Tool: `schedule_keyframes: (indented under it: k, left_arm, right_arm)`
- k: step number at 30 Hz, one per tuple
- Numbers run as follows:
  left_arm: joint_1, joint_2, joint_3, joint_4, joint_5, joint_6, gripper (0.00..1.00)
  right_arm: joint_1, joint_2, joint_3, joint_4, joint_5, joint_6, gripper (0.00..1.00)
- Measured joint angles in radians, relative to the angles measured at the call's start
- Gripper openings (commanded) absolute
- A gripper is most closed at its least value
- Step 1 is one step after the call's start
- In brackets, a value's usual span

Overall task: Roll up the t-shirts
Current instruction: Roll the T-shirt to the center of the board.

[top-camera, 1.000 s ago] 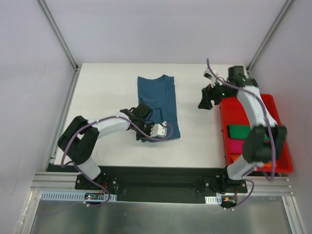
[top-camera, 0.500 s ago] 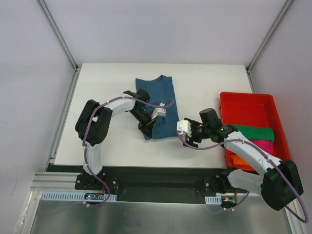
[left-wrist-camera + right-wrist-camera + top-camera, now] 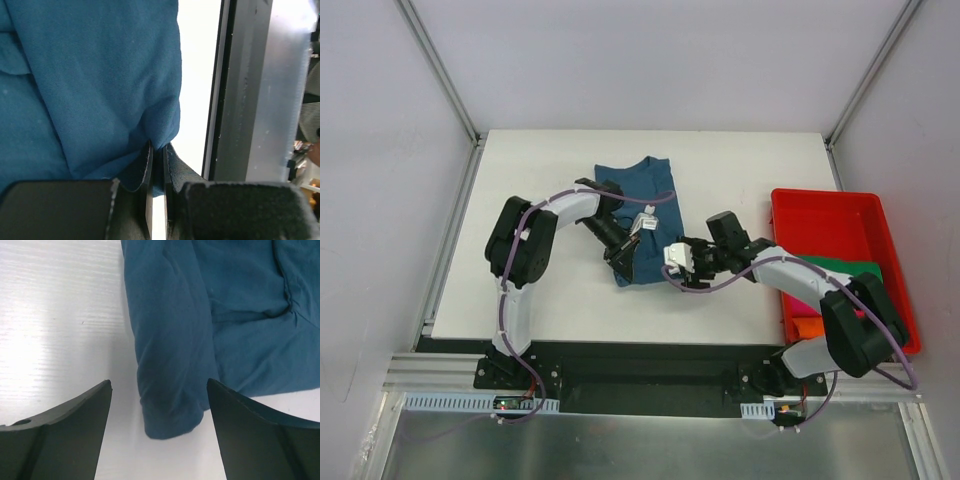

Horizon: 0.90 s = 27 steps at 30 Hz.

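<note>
Top external, blue t-shirt (image 3: 655, 185): lies flat on the white desk (image 3: 540, 180), about midway between the left and right edges, partly folded, with its near part bunched under the left arm.
Top external, left claw (image 3: 622, 262): sits at the shirt's near left part, on the cloth; from this height I cannot tell how its fingers stand.
Top external, right claw (image 3: 684, 272): just beside the shirt's near right corner, pointing toward it.
Top external, red tray (image 3: 825, 192): by the desk's right edge, holding a green t-shirt (image 3: 858, 267) and an orange t-shirt (image 3: 805, 326).
Left wrist, left claw (image 3: 157, 150): closed tight, with a fold of the blue t-shirt (image 3: 100, 75) pinched between the two pads.
Left wrist, cloth: hangs in soft creases from the pinch and fills the left of the view.
Left wrist, surroundings: a strip of desk (image 3: 197, 75) shows beside the cloth, then a metal rail (image 3: 250, 100).
Right wrist, right claw (image 3: 158, 382): spread wide and holding nothing.
Right wrist, blue t-shirt (image 3: 200, 315): its rounded, folded corner lies between the two fingers in the view; whether they touch the cloth or the desk I cannot tell.
Right wrist, desk (image 3: 60, 315): bare white surface beside the shirt's edge.
</note>
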<state>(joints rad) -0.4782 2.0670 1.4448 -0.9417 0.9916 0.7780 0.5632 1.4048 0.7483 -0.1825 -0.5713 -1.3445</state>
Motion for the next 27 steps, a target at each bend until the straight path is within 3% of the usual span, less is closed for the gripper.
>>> schedule_keyframes:
  k: [6,13,20,27]
  left_arm:
    - [0.037,0.041,0.04,-0.063,0.043,0.021,0.01]
    - [0.09,0.088,0.073,-0.129,0.085,0.034,0.01]
    - [0.124,0.121,0.096,-0.213,0.123,0.061,0.0]
    - [0.138,0.136,0.09,-0.241,0.22,-0.04,0.02]
  right_arm:
    - [0.031,0.107,0.046,0.027,-0.003,-0.036,0.59]
    - [0.057,0.188,0.136,-0.019,0.018,-0.075,0.22]
    - [0.063,0.242,0.318,-0.251,0.006,-0.056,0.11]
    - [0.047,0.265,0.411,-0.546,-0.082,-0.008,0.08]
